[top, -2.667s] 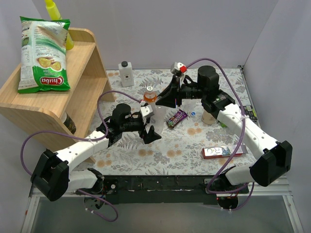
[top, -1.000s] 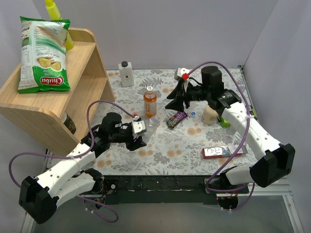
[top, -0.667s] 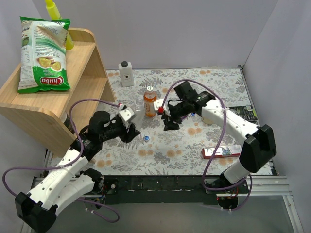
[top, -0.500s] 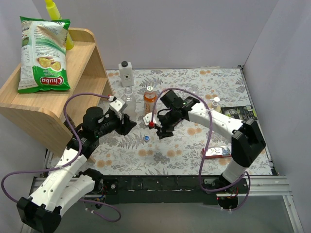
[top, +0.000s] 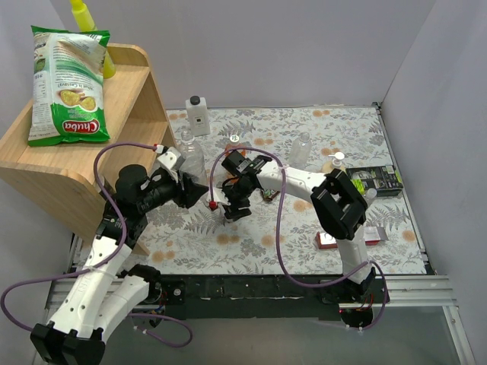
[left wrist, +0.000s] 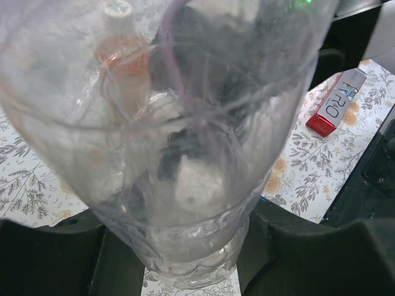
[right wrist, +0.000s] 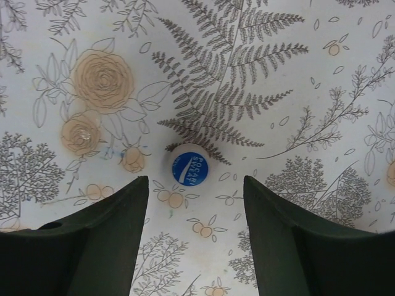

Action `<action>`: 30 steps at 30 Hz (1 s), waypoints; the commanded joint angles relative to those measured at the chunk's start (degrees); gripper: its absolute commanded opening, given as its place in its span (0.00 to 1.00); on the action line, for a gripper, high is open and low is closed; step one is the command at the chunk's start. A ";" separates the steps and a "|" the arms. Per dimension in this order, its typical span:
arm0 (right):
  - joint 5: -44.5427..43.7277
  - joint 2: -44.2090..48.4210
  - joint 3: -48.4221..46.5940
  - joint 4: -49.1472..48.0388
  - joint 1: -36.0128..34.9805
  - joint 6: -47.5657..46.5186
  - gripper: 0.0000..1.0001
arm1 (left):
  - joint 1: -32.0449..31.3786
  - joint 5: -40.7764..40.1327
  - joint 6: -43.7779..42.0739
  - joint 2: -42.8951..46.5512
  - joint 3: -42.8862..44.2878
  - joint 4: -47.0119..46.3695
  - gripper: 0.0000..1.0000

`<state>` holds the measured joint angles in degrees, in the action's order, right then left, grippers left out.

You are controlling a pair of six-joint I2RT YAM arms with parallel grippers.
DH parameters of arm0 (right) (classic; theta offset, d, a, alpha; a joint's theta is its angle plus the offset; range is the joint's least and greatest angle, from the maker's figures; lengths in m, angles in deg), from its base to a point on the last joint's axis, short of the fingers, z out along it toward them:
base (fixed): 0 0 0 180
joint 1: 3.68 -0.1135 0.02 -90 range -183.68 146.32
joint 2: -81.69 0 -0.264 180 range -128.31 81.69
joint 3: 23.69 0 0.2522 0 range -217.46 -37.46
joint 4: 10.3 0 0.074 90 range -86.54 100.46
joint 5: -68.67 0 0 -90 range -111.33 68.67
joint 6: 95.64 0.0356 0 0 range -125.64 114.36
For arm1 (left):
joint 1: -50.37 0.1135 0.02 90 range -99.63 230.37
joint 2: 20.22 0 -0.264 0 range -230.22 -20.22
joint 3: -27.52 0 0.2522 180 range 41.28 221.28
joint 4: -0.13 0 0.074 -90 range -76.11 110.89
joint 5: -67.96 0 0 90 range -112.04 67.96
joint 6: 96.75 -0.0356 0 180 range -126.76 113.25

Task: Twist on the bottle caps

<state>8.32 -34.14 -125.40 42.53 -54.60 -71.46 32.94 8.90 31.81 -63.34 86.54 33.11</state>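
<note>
Left pincer [left wrist: 185, 262] clenching a clear bottle [left wrist: 185, 123], right pincer [right wrist: 195, 188] hovering spread above a blue cap [right wrist: 189, 169]
The cap is lying flat on the floral table [right wrist: 290, 55], showing between the parted fingers [right wrist: 105, 240] and touching neither; the bottle is being held upright near the wooden shelf [top: 129, 129]

Table cover [right wrist: 259, 74]: white ground, grey fern and leaf print, pale orange roses. Bottle cap [right wrist: 189, 168]: blue top, white lettering, whitish rim. Clear bottle [left wrist: 185, 154] — colourless, see-through. Carton [left wrist: 336, 102] — red and silver. Snack bag [top: 67, 84]: green and white.
</note>
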 commanded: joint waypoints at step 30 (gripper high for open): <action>-4.51 -6.34 -6.63 1.98 -3.58 0.96 0.52 | 1.70 5.18 -0.51 -0.66 -0.87 -2.70 0.00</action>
<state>4.32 -40.31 -129.94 46.38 -56.70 -71.59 34.31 12.07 30.70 -64.10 85.90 32.63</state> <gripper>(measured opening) 0.529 0.457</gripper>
